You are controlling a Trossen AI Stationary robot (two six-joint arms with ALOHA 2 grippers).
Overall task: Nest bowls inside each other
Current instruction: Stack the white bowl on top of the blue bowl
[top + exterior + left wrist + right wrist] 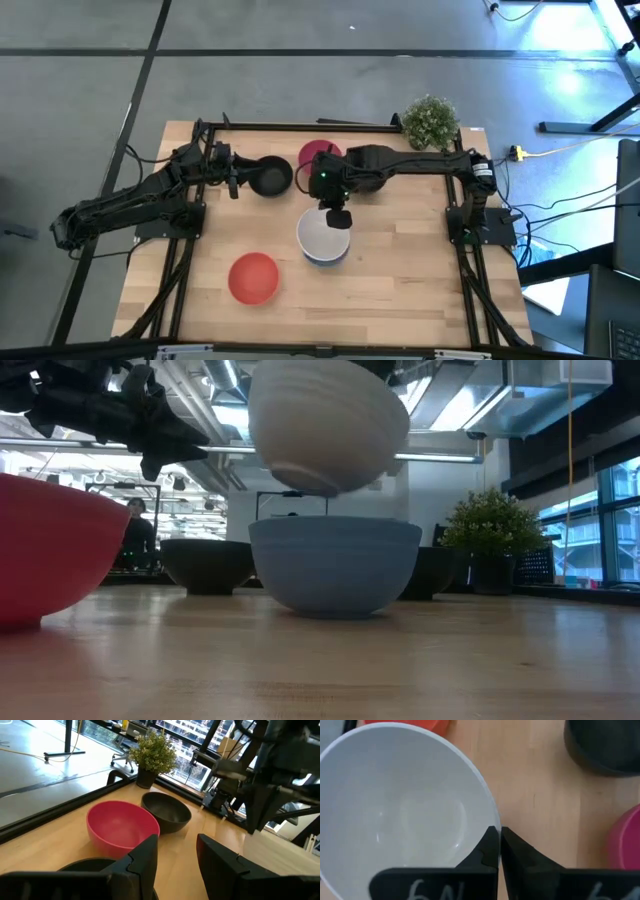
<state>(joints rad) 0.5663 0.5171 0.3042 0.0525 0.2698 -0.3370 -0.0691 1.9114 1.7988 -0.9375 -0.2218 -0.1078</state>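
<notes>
Table centre: one bowl (328, 428) held directly above another (334, 565). Lower left: a third bowl (253, 277). Upper centre: three more bowls (269, 177) (317, 154) side by side. Upper right: plant (430, 122).

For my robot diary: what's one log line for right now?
right gripper: holds white bowl | over blue bowl | left gripper: open, near black bowl

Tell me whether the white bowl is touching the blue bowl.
Apart. The low view shows the white bowl hanging above the blue bowl, with background visible between its base and the blue rim.
</notes>
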